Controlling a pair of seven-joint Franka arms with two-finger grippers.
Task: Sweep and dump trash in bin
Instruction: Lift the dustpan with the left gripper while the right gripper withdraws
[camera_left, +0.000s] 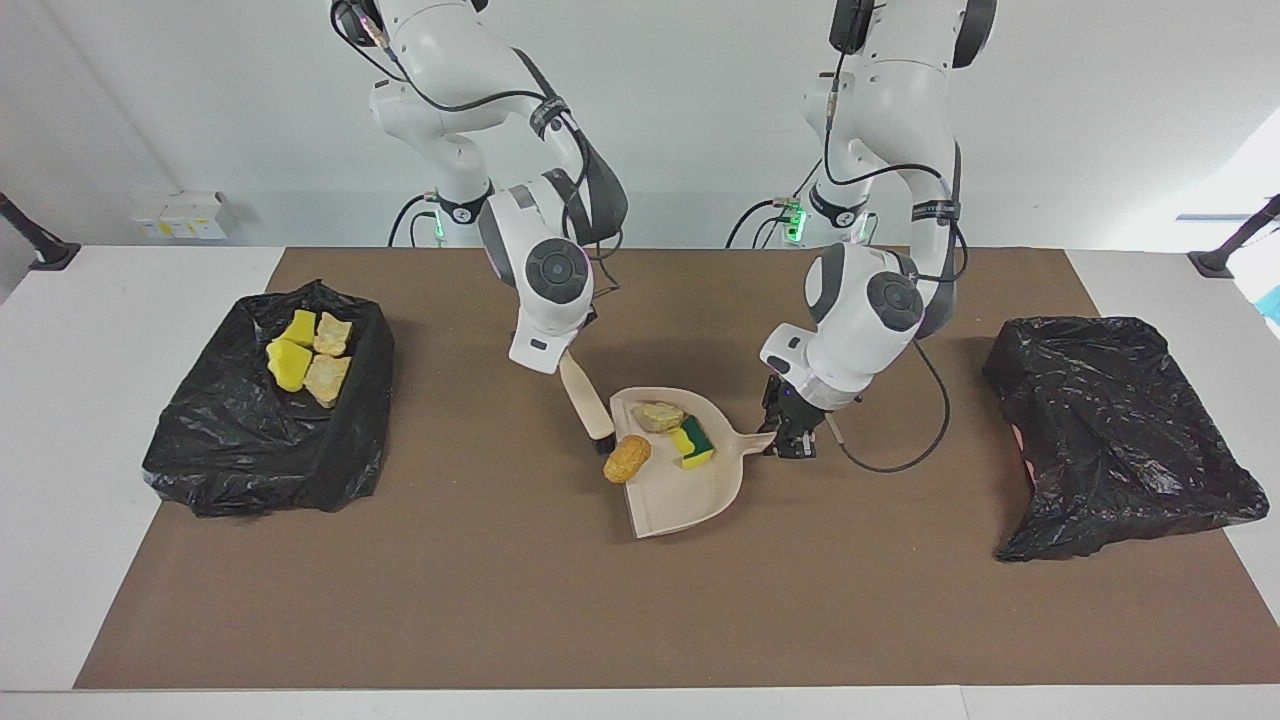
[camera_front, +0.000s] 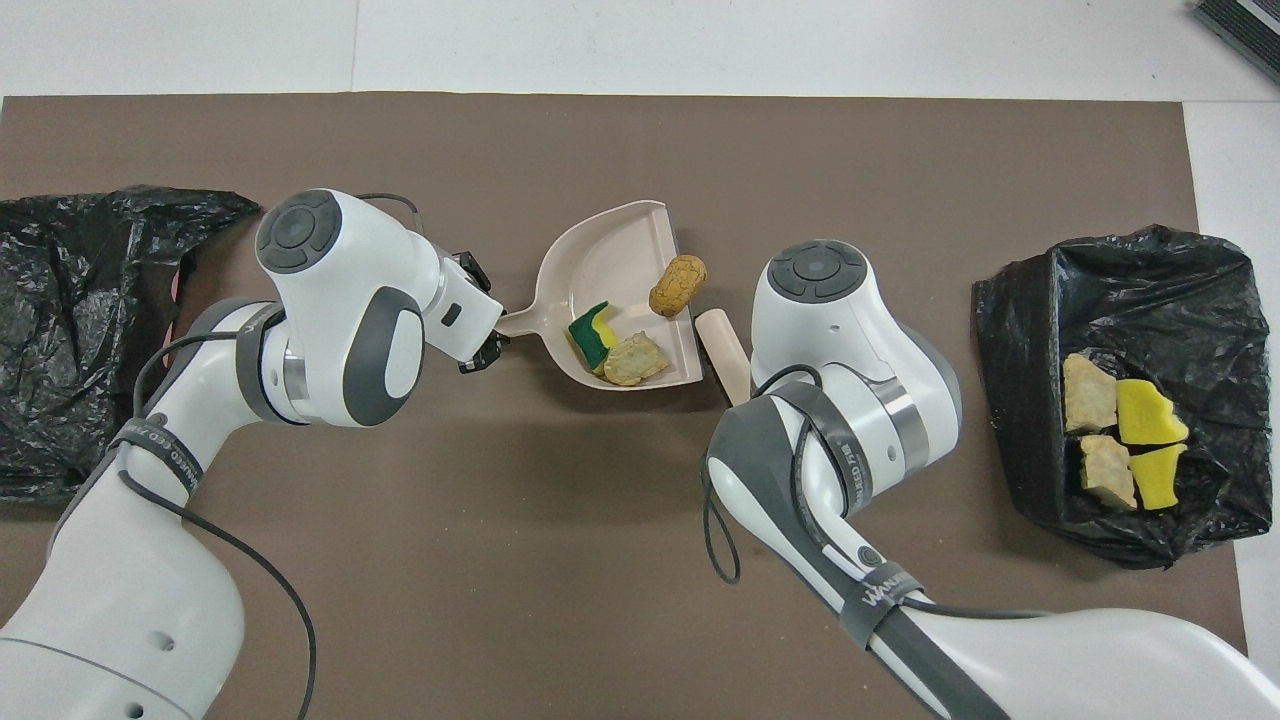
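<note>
Three scraps of trash sit at the middle of the brown mat (camera_left: 520, 590): a rounded, golden-brown bread lump (camera_left: 627, 458) lies right at the open lip of the beige dustpan (camera_left: 690, 490), while a pale tan chunk (camera_left: 661, 416) and a yellow sponge piece with green backing (camera_left: 693, 442) rest touching each other inside the pan (toward its handle end). Four more pieces, two bright yellow sponges (camera_left: 290, 350) and two tan chunks (camera_left: 330, 358), lie in the black-lined bin (camera_left: 270, 440) at the right arm's end of the table. The left gripper (camera_left: 790, 440) is clenched on the dustpan's handle. The right gripper (camera_left: 560, 350) grasps the brush (camera_left: 590, 410), bristles beside the bread lump. Another black bag (camera_left: 1110, 430) sits at the left arm's end.
</note>
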